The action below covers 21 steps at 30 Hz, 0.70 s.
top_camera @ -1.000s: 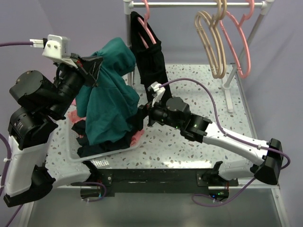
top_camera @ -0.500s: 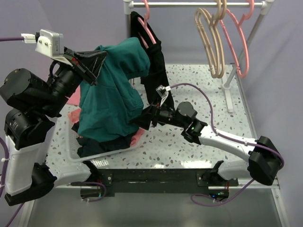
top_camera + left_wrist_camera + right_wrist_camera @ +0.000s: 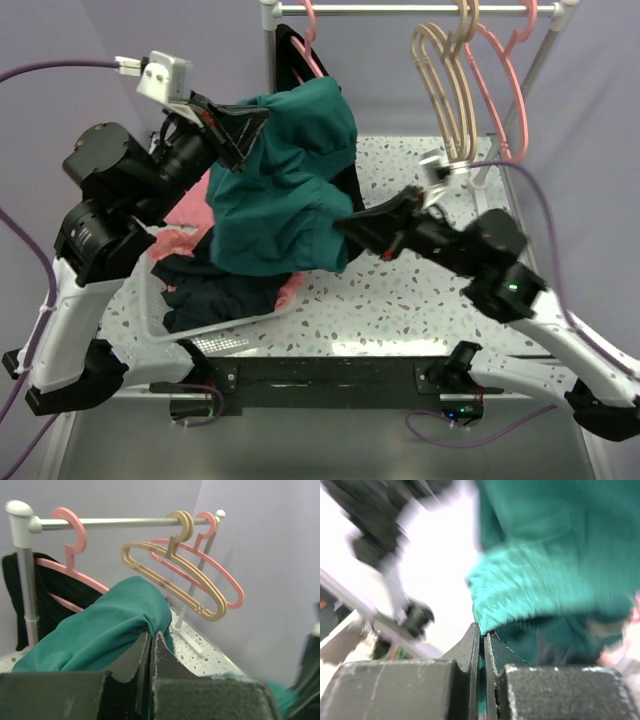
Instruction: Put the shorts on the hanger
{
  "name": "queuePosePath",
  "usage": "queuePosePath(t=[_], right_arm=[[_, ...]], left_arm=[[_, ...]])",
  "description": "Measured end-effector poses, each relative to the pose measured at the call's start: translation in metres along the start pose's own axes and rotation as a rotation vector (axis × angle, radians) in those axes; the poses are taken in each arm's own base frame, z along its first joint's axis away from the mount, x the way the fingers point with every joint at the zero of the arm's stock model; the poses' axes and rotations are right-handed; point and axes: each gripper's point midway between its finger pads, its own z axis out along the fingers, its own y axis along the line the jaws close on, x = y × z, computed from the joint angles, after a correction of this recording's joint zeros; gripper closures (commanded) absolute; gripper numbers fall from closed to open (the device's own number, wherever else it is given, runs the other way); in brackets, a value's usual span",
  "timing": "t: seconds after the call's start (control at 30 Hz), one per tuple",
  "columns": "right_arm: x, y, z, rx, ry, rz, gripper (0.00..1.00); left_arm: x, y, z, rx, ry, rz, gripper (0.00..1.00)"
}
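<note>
My left jaws are clamped on the shorts point(image 3: 285, 190); my right jaws pinch their lower hem, so the cloth hangs above the tabletop point(image 3: 400, 300). The hanger point(image 3: 458, 148) hangs at 2 o'clock from them, long axis 12-to-6, nearer my right arm.

Right wrist view: smeared by motion beyond the jaws; the shorts point(image 3: 555, 580) show only as a teal blur, and the shapes at left are recognisable as a robot arm.
Left gripper point(image 3: 245, 125): fingertips show at the shorts' edge, so the pinch is seen from above.
Right gripper point(image 3: 342, 222): tips lost at the shorts' edge in the top view.
Black garment point(image 3: 292, 50): largely masked by the shorts.
Tray point(image 3: 157, 315): rim partly covered by heaped clothes.
Hanger point(image 3: 466, 25): hook clipped by the top edge.
Right arm point(image 3: 510, 285): elbow cut off at the right edge.
</note>
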Motion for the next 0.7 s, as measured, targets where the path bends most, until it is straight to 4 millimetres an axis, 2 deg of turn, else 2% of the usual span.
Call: queuePosePath(t=[0.07,0.17,0.23,0.3,0.33,0.37,0.4,0.43,0.5,0.53,0.6,0.7], right_arm=[[-0.051,0.027,-0.019,0.016,-0.093,-0.064,1.00],[-0.099,0.055,-0.046,0.032,-0.188,-0.123,1.00],[-0.113,0.063,-0.057,0.046,-0.208,-0.144,1.00],[-0.113,0.062,-0.058,0.066,-0.193,-0.152,1.00],[-0.109,0.056,-0.055,0.088,-0.174,-0.153,1.00],[-0.103,0.049,-0.051,0.109,-0.149,-0.151,1.00],[-0.095,0.040,-0.045,0.135,-0.119,-0.147,1.00],[-0.083,0.027,-0.037,0.164,-0.082,-0.141,1.00],[-0.056,0.000,-0.024,0.231,-0.005,-0.127,1.00],[-0.037,-0.019,-0.017,0.278,0.043,-0.117,1.00],[-0.009,-0.048,-0.010,0.355,0.117,-0.102,1.00],[0.037,-0.096,-0.002,0.491,0.230,-0.077,1.00]], left_arm=[[0.015,-0.004,0.011,0.019,0.040,-0.016,1.00],[0.049,-0.008,0.023,0.046,0.123,-0.036,1.00],[0.084,-0.010,0.028,0.059,0.203,-0.050,1.00],[0.125,-0.007,0.029,0.059,0.285,-0.063,1.00],[0.151,-0.005,0.026,0.057,0.341,-0.069,0.99],[0.175,-0.001,0.023,0.048,0.391,-0.075,0.92],[0.202,0.004,0.018,0.034,0.450,-0.078,0.66],[0.222,0.009,0.014,0.020,0.497,-0.078,0.49],[0.257,0.018,0.004,-0.008,0.584,-0.075,0.21],[0.269,0.022,-0.001,-0.023,0.614,-0.077,0.17],[0.278,0.028,-0.011,-0.043,0.636,-0.065,0.14],[0.263,0.036,-0.034,-0.067,0.601,-0.040,0.17]])
